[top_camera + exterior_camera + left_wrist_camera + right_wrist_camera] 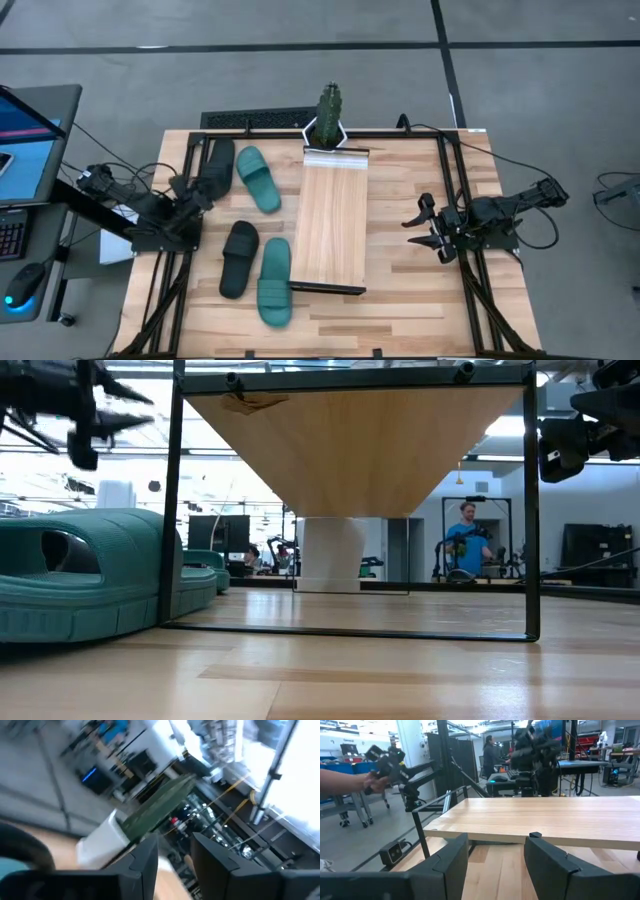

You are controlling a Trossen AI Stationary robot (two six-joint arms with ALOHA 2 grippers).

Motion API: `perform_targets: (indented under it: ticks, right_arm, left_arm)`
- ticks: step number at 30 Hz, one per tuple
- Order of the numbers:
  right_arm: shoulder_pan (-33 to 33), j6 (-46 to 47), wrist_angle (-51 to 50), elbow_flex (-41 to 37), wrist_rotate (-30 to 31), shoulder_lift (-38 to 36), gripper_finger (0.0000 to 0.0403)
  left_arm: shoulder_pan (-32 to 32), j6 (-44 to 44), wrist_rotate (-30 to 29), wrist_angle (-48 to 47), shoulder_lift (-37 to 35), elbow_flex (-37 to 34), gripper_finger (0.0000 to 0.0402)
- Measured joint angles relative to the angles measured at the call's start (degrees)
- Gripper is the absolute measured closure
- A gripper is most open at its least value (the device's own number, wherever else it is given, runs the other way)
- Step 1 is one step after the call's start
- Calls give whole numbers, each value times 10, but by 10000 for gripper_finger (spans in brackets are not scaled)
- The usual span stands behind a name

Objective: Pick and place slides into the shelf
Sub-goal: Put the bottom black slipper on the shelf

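The shelf (335, 220) is a light-wood plank at the table's middle, raised on a black frame (360, 440). Left of it, four slides lie sole down on the table: a black one (218, 165) and a teal one (258, 178) farther off, and a black one (240, 258) and a teal one (273, 280) nearer. The near teal slide fills the left of the low view (80, 580). My left gripper (198, 190) hovers open, raised, beside the far black slide. My right gripper (428, 230) is open, right of the shelf, pointing at its long edge (540, 822).
A cactus in a white pot (330, 118) stands at the shelf's far end. Black frame rails (455, 200) run along both table sides. A desk with a monitor and mouse (25, 285) stands left of the table. People show in the room beyond (465, 535).
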Motion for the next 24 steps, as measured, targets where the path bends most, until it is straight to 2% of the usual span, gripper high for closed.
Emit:
perform_targets:
  ticks: [3,5,7,11,15,22,24]
  right_arm:
    - [0,0,0,0,0,0,225]
    - [0,0,1,0,0,0,225]
    - [0,0,3,0,2,0,225]
    - [0,0,4,0,2,0,225]
    - [0,21,4,0,2,0,225]
    - [0,93,3,0,2,0,225]
    - [0,109,4,0,7,0,225]
  left_arm:
    - [0,110,12,1,0,40,297]
    - [-1,160,3,-42,0,77,297]
    - [-1,187,-32,-110,0,122,297]
    - [-1,176,-85,-298,1,226,297]
    - [-1,151,-92,-479,20,325,297]
    - [-1,141,-39,-759,102,444,297]
    - [-1,122,-9,-838,129,468,297]
